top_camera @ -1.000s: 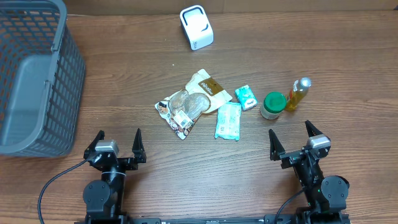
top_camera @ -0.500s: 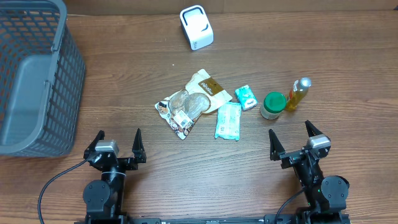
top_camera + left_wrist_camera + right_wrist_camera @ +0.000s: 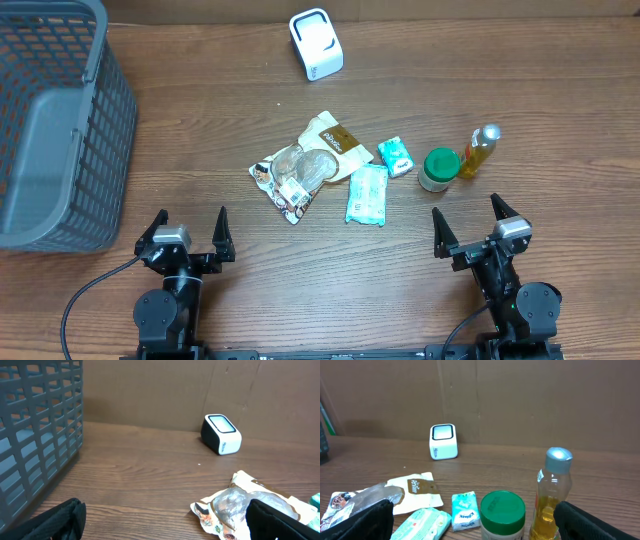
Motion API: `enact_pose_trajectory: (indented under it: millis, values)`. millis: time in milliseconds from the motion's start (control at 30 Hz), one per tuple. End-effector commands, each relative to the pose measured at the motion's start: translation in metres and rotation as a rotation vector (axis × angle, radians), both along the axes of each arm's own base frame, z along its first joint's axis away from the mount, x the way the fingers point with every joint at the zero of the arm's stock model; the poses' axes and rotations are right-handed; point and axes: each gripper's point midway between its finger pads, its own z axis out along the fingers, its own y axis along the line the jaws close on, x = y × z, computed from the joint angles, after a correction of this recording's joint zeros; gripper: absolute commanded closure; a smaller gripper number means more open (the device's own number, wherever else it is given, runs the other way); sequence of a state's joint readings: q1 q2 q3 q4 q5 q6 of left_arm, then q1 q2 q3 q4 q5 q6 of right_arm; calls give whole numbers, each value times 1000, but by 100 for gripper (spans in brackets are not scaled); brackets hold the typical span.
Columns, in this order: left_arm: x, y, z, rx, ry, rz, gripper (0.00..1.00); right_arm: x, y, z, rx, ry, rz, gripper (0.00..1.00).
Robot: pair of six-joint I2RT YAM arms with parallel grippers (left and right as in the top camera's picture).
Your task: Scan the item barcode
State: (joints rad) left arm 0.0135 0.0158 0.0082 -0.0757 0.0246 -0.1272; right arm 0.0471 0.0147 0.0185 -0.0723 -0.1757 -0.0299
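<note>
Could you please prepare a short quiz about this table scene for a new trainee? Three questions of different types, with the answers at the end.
1. True or false: the left gripper holds a packet.
2. Which thing stands closest to the yellow bottle? A) grey basket B) green-lidded jar C) brown snack bag
3. Fill in: the jaws of the right gripper stand ____.
Key: 1 false; 2 B; 3 open.
</note>
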Motion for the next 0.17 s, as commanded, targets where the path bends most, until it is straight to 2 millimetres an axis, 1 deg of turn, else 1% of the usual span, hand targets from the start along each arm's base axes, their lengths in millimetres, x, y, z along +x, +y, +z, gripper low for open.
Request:
enact_pose_trajectory:
  millis: [0,133]
  values:
    - [0,3,0,16,-6,11,0,0,-2,-2,-4,-5,-8,0]
    - [0,3,0,16,-6,11,0,0,-2,-2,-4,-5,-8,0]
